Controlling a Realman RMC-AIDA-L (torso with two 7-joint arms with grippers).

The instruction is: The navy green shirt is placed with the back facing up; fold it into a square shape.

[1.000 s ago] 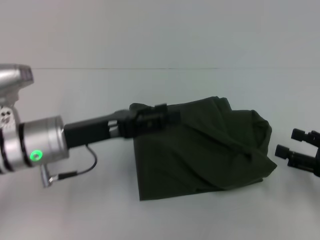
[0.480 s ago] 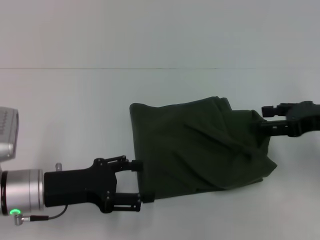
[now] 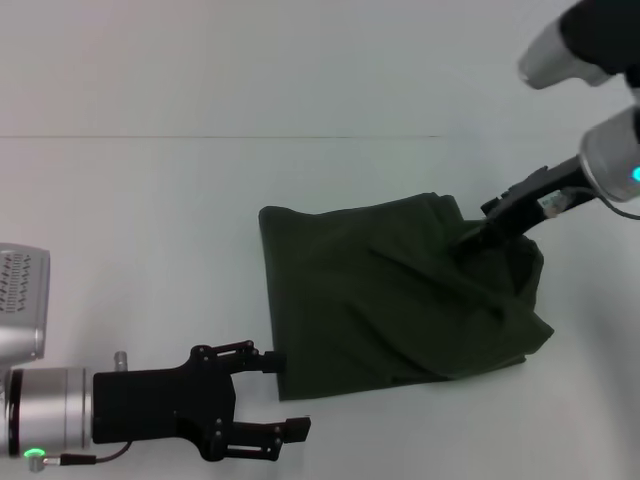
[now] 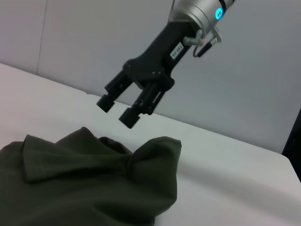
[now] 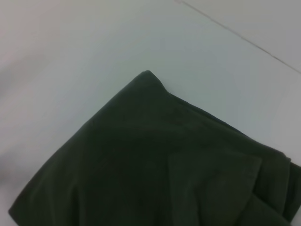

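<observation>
The shirt [image 3: 400, 300] lies bunched mid-surface [image 3: 150, 220]; right tool [image 4: 123, 109], fingers apart just above its far-right edge, may pinch several layers, while left tool [image 3: 270, 393] waits open at the near-left corner.

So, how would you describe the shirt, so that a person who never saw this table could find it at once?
Look at the white table in the head view; between the left gripper and the right gripper lies the navy green shirt. It is a dark olive, roughly folded, wrinkled cloth, the only fabric there.
</observation>
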